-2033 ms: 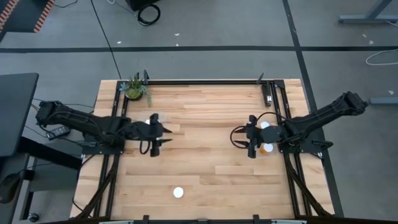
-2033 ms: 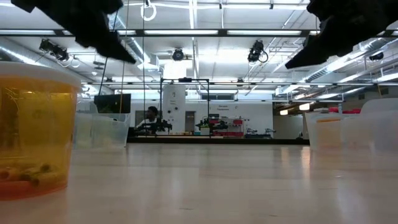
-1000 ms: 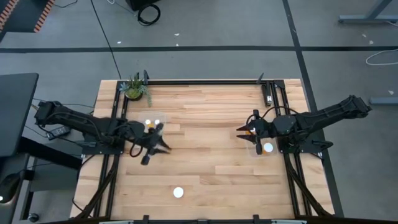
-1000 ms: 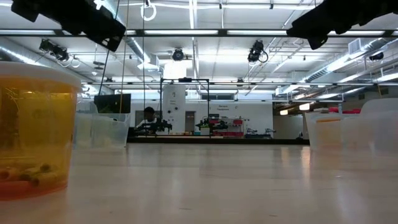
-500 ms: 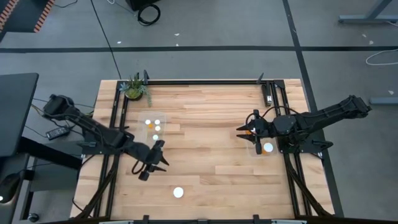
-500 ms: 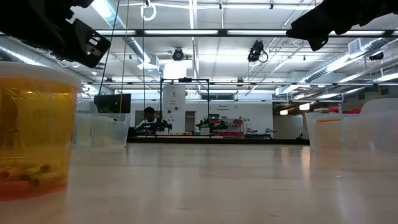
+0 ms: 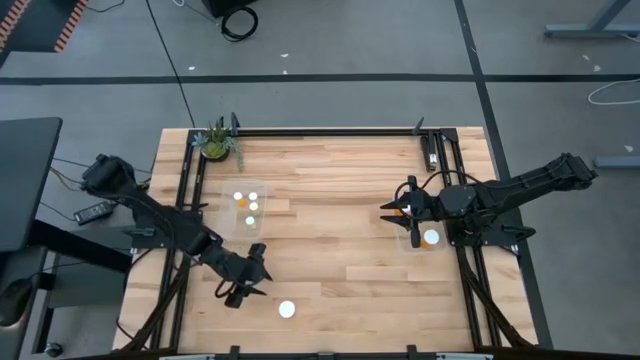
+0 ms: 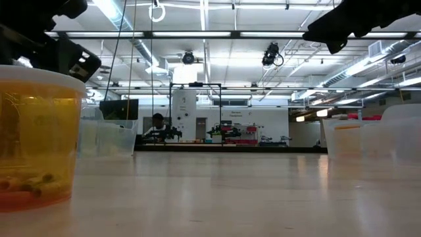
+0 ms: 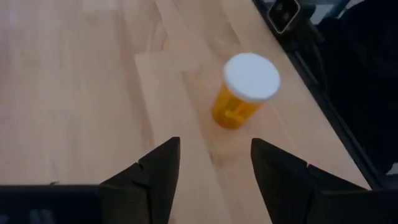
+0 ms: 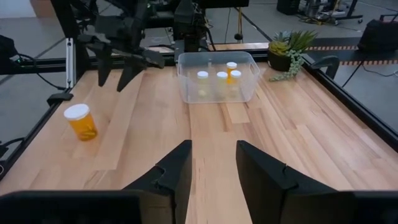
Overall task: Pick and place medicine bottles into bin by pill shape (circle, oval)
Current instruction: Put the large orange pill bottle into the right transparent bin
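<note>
Bottle [image 7: 287, 309], amber w/ white cap, stands alone near table [image 7: 340, 250] front edge. Left gripper [image 7: 258, 281] just beside it, fingers spread, empty. Right gripper [image 7: 392, 211] waits over right bin [image 7: 412, 238], fingers near together, holding nothing visible. Left bin [image 10: 217, 77] has four bottles.

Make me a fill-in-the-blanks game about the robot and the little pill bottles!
1. The lone bottle on the wood has a ____ cap.
2. The left gripper hangs over the table with its fingers ____.
3. The clear bin holds ____ bottles.
4. In the corner stands a green ____.

Answers: white; open; four; plant
</note>
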Robot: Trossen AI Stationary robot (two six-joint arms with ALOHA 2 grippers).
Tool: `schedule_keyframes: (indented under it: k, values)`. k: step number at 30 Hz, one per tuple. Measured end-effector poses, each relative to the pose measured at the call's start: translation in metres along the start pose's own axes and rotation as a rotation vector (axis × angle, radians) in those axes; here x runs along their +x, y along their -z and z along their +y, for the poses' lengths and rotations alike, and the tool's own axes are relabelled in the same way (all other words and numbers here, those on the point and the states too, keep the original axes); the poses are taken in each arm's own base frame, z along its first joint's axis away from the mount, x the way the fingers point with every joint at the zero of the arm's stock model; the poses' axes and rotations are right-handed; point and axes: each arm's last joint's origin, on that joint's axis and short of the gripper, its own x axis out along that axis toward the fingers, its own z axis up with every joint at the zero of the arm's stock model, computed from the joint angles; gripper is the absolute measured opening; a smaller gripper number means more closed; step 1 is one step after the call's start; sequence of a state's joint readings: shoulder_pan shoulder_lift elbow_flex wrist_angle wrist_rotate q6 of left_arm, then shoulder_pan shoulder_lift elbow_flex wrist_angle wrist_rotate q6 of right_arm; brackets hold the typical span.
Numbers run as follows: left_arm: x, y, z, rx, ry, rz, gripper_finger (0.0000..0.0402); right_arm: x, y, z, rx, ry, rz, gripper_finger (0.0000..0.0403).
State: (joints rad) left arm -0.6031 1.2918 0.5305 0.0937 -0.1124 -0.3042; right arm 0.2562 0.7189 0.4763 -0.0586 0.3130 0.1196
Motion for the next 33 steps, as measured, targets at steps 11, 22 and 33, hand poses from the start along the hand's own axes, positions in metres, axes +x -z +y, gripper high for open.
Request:
schedule_keyframes:
  k: [11, 22, 33]
  values:
    - [0.026, 0.019, -0.016, 0.063, -0.059, 0.028, 0.0218, 0.000, 0.000, 0.000, -0.004, 0.000, 0.000, 0.0131]
    - [0.053, 0.031, -0.026, 0.142, -0.039, -0.015, 0.0232, 0.000, 0.000, 0.000, 0.002, 0.000, -0.001, 0.0131]
    - [0.073, 0.039, -0.026, 0.135, -0.038, -0.074, 0.0249, 0.000, 0.000, 0.000, 0.010, -0.001, -0.001, 0.0131]
